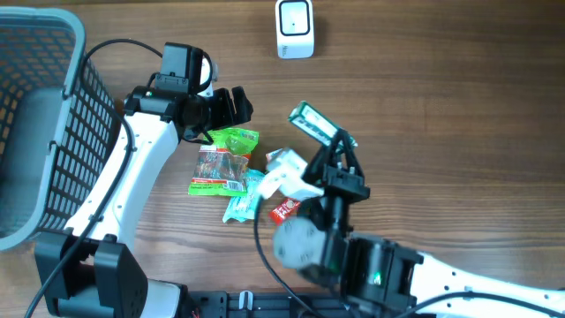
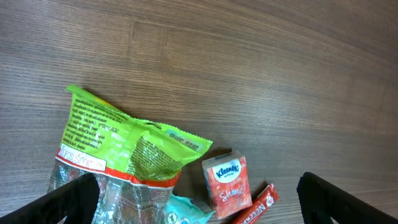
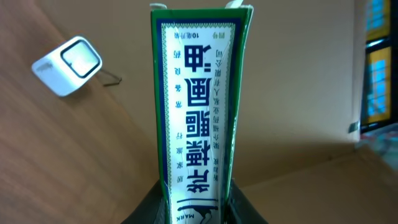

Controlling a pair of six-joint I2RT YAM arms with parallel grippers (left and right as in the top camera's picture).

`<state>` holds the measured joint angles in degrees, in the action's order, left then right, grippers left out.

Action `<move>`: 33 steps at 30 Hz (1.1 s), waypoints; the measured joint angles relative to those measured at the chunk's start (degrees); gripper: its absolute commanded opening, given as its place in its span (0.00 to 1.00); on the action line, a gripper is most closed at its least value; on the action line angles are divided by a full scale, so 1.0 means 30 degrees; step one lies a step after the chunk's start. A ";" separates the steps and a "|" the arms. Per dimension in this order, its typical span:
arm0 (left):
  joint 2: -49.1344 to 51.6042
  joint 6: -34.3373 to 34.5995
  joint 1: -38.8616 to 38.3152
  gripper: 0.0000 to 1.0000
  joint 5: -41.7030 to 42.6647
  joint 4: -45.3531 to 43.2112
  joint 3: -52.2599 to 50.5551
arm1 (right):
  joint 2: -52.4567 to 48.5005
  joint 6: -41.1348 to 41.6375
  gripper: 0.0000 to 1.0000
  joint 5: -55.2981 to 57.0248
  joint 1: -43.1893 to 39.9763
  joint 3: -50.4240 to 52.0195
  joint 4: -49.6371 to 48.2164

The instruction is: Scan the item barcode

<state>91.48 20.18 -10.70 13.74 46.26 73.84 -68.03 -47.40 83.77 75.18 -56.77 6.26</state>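
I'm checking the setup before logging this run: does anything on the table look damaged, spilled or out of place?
Nothing looks broken or spilled. The green bag is crumpled, its top folded over, and it lies in a loose heap with the teal packet. The right gripper holds the box tilted, off the table.

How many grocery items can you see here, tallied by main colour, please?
Green: 2, the snack bag and the box held in the right gripper
Red: 2, the Kleenex pack and the stick sachet
Teal: 1, the packet
Total: 5
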 measured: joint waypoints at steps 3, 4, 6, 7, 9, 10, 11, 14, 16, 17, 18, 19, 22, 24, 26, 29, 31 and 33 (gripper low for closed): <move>0.0000 0.0000 0.0000 1.00 -0.0007 0.0007 0.0000 | 0.0000 -0.4226 0.05 0.0510 0.1537 -0.0029 -0.3497; 0.0000 0.0000 0.0000 1.00 -0.0007 0.0000 0.0000 | 0.0000 -0.5690 0.05 0.0605 0.2127 -0.0022 -0.4255; 0.0000 0.0000 0.0000 1.00 0.0000 0.0015 0.0000 | 0.0000 -0.7563 0.05 0.0692 0.2543 -0.0022 -0.4896; 0.0000 0.0000 0.0000 1.00 0.0000 -0.0029 0.0000 | 0.0000 -0.8357 0.05 0.0699 0.2616 -0.0022 -0.5107; 0.0000 0.0000 0.0000 1.00 0.0000 0.0007 0.0000 | 0.0000 -1.0134 0.05 0.0750 0.2739 -0.0022 -0.5180; 0.0000 0.0000 0.0000 1.00 0.0000 0.0000 0.0000 | 0.0000 -1.0608 0.04 0.0765 0.2827 -0.0022 -0.5209; 0.0000 0.0000 0.0000 1.00 0.0000 0.0007 0.0000 | 0.0000 -1.1300 0.04 0.0758 0.2929 -0.0022 -0.5260; 0.0000 0.0000 0.0000 1.00 0.0000 0.0015 0.0000 | -0.0022 -1.2597 0.04 0.0758 0.3096 0.0066 -0.6747; 0.0000 0.0000 0.0000 1.00 0.0000 0.0007 0.0000 | -0.0117 -1.3406 0.04 0.0750 0.3264 0.0102 -0.9296; 0.0000 0.0000 0.0000 1.00 -0.0015 -0.0007 0.0000 | -0.0182 -1.4054 0.04 0.0838 0.3359 0.0138 -1.0564; 0.0000 0.0000 0.0000 1.00 -0.0007 0.0007 0.0000 | -0.0321 -1.4753 0.04 0.0947 0.3453 0.0175 -1.1985; 0.0000 0.0000 0.0000 1.00 0.0000 0.0007 0.0000 | -0.0423 -1.5555 0.04 0.0976 0.3541 0.0197 -1.3194; 0.0000 0.0000 0.0000 1.00 0.0000 0.0007 0.0000 | -0.0495 -1.8207 0.04 0.1027 0.3577 0.0204 -1.5176; 0.0000 0.0000 0.0000 1.00 0.0000 0.0000 0.0000 | -0.0503 -1.9460 0.04 0.1027 0.3577 0.0204 -1.5365; 0.0000 0.0000 0.0000 1.00 0.0000 0.0000 0.0000 | -0.0503 -1.9824 0.04 0.1027 0.3577 0.0204 -1.5395; 0.0000 0.0000 0.0000 1.00 -0.0007 0.0007 0.0000 | -0.0510 -1.9613 0.04 0.1035 0.3577 0.0204 -1.5402; 0.0000 0.0000 0.0000 1.00 0.0000 0.0007 0.0000 | -0.0510 -1.8455 0.04 0.1027 0.3577 0.0204 -1.5402; 0.0000 0.0000 0.0000 1.00 0.0000 0.0007 0.0000 | -0.0510 -1.6670 0.04 0.1035 0.3577 0.0204 -1.5402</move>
<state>91.48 20.18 -10.70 13.74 46.28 73.84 -69.56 -97.41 86.87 85.91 -56.16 -39.94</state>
